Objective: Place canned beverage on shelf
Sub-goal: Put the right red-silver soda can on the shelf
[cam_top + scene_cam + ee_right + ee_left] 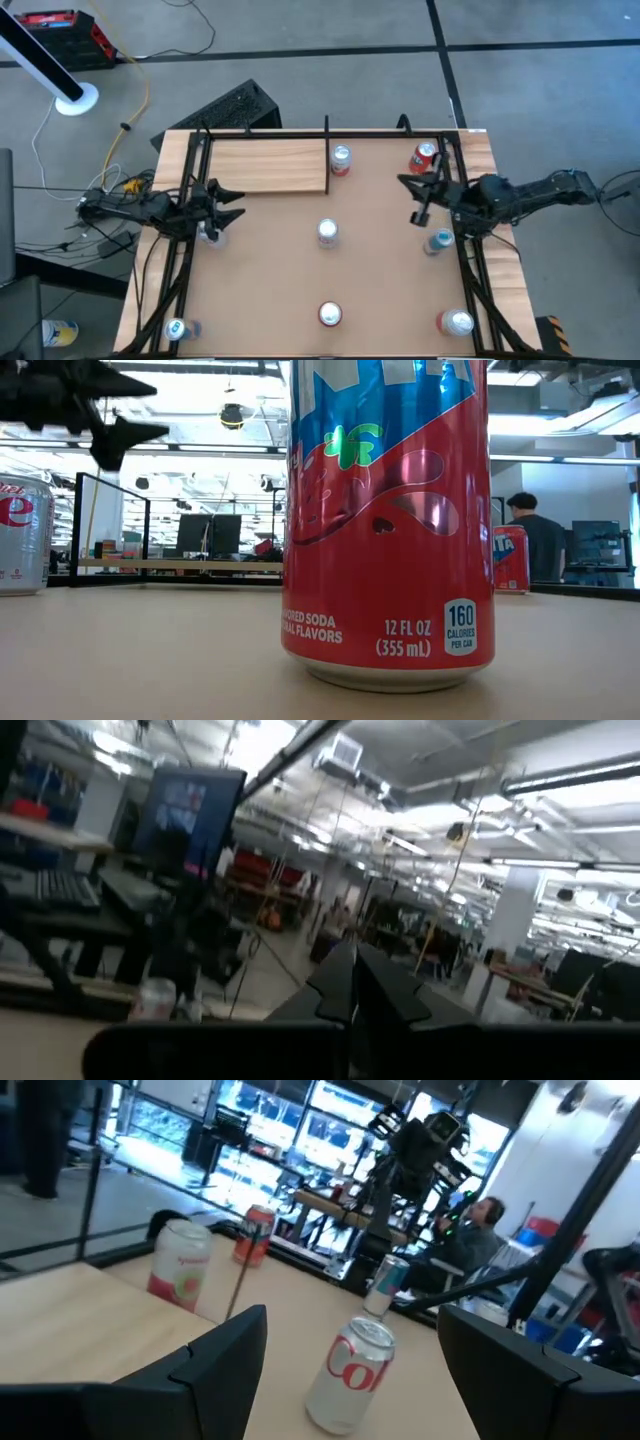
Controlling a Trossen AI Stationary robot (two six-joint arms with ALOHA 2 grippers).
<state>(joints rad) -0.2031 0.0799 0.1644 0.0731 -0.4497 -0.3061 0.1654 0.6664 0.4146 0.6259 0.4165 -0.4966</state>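
Note:
The pale-wood shelf (265, 165) lies flat at the table's far left, edged by black rods. A white-and-red can (340, 160) stands upright just past its right edge. A silver can (327, 232) stands at the table's middle and shows ahead of my left fingers in the left wrist view (350, 1375). My left gripper (232, 204) is open at the table's left, above the tabletop, pointing right toward the silver can. My right gripper (414, 199) is nearly closed at the table's right, pointing left, clear of a red can (424, 157) on its far side.
More upright cans: a silver one (210, 233) under my left arm, blue (438, 241) by my right arm, red at the near middle (329, 315) and near right (455, 322), blue at the near left (178, 328). Black rod frames (190, 190) line both table sides.

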